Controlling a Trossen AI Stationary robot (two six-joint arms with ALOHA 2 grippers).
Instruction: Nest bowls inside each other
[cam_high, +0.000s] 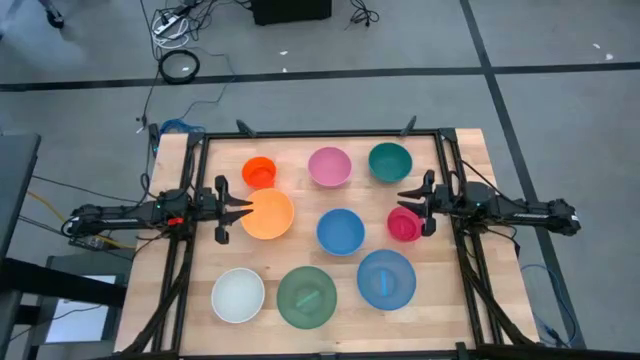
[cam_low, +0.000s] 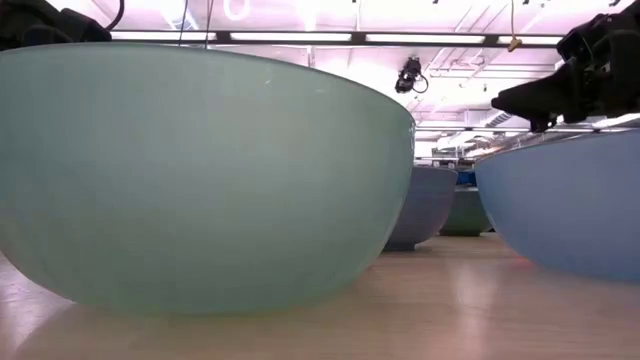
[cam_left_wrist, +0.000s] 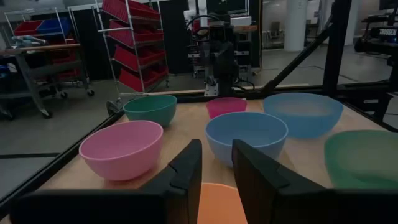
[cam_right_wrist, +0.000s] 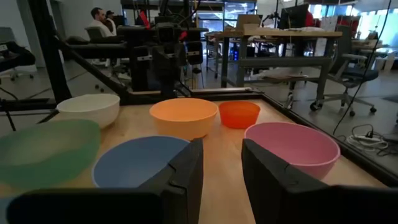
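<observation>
**Nine bowls, none nested**

All the bowls sat apart on the wooden table (cam_high: 460, 300), in roughly three rows. Far row: small orange-red bowl (cam_high: 259, 171) on the left, pink bowl (cam_high: 329, 166) in the middle, teal bowl (cam_high: 390, 162) on the right. Middle row: orange bowl (cam_high: 267, 214), a blue bowl (cam_high: 340, 231), and the small magenta bowl (cam_high: 404, 224). Near row: white bowl (cam_high: 238, 296), green bowl (cam_high: 307, 297), and the bigger blue bowl (cam_high: 386, 279).

The left tool (cam_high: 222, 210) hung at the left edge of the orange bowl, fingers (cam_left_wrist: 186, 174) parted with a gap between them and nothing held. The right tool (cam_high: 428, 204) was just over the right side of the magenta bowl, also parted and empty. From table level, the green bowl filled about the left two thirds of the shot.
</observation>
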